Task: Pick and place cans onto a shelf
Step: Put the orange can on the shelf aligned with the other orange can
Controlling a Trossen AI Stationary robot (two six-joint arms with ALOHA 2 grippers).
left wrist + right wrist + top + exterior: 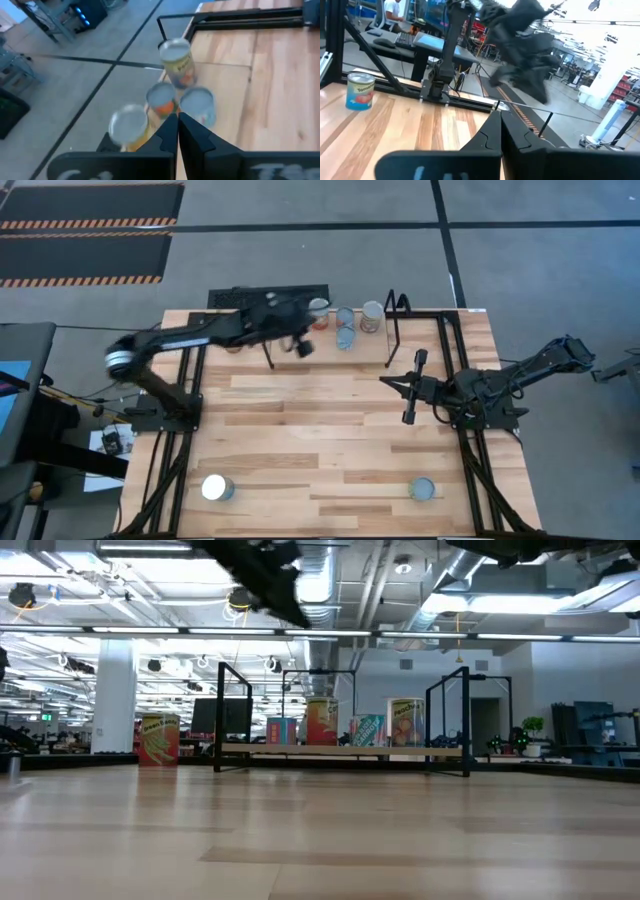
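Observation:
The shelf stands at the table's far edge on black rod legs. Several cans stand on it in a cluster: a tan one, two blue ones and one with a white top. The left wrist view shows them from above. My left gripper hovers over the shelf beside these cans, shut and empty. My right gripper hangs over the table's middle right, shut and empty. Two more cans stand near the table's near edge, one at the left and one at the right.
Another can stands on the table to the left of the shelf in the low view. The near-left can also shows in the right wrist view. A black pad lies at the far edge. Bare planks stretch between the shelf and the near cans.

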